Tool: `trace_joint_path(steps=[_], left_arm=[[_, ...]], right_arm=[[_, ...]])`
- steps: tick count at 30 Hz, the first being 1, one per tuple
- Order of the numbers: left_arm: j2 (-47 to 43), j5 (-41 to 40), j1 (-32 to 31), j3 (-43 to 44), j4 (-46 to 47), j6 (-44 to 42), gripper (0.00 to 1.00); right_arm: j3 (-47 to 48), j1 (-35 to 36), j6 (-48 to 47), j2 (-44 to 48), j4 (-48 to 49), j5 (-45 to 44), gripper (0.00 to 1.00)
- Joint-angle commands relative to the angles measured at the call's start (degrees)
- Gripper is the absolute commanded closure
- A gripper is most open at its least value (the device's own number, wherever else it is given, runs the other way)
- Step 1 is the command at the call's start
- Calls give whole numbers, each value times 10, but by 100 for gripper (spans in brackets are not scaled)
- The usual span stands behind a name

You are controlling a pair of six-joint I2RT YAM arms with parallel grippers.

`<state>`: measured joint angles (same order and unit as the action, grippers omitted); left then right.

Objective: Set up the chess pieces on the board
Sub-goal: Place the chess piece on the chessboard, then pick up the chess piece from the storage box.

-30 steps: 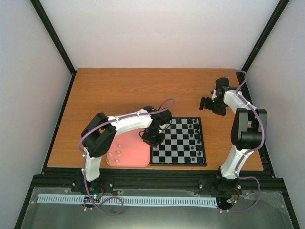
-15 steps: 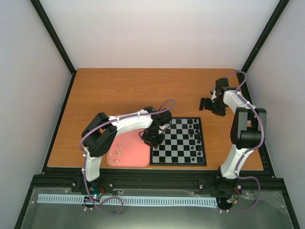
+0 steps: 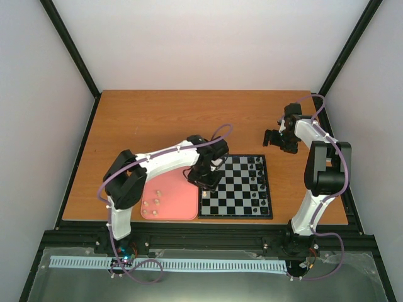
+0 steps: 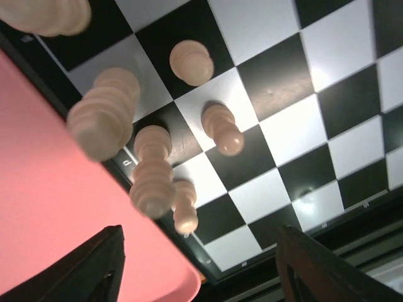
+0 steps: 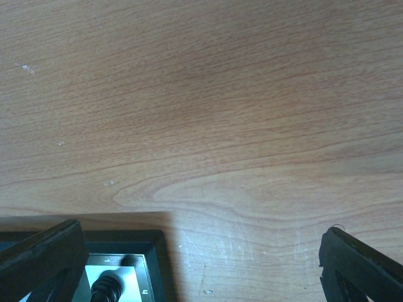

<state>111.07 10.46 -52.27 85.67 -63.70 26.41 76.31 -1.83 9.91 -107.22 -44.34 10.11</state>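
Note:
The board [image 3: 236,187] lies at the table's near middle, and its chequered squares [image 4: 283,113] fill the left wrist view. Several cream chess pieces [image 4: 221,129] stand in its left columns, one [image 4: 182,207] close to the border. More cream pieces [image 3: 152,202] lie on the pink tray [image 3: 176,198]. My left gripper [image 3: 208,177] hovers over the board's left edge, open [image 4: 201,277], with nothing between its fingers [image 4: 94,267]. My right gripper [image 3: 277,138] hangs open [image 5: 201,270] over bare wood beyond the board's far right corner [image 5: 135,242].
Black pieces [image 3: 255,168] stand in the board's right columns; one [image 5: 107,286] shows by the corner in the right wrist view. The pink tray [image 4: 56,207] butts against the board's left side. Black frame rails border the table [image 3: 176,119].
The left arm has stretched and its gripper has shifted slightly right and away from me, over the board's left columns. The right arm has not moved.

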Motion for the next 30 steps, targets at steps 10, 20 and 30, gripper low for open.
trace_joint_path(steps=[10,20,30], left_arm=[[-168,-107,58,-18,-82,35,1],[-305,-87,248,-244,-34,87,6],[-268,-38,260,-313,33,77,33]], right_arm=[[8,5,-4,8,-1,3,0],[13,5,-5,9,-3,9,0],[9,5,-3,6,0,12,0]])
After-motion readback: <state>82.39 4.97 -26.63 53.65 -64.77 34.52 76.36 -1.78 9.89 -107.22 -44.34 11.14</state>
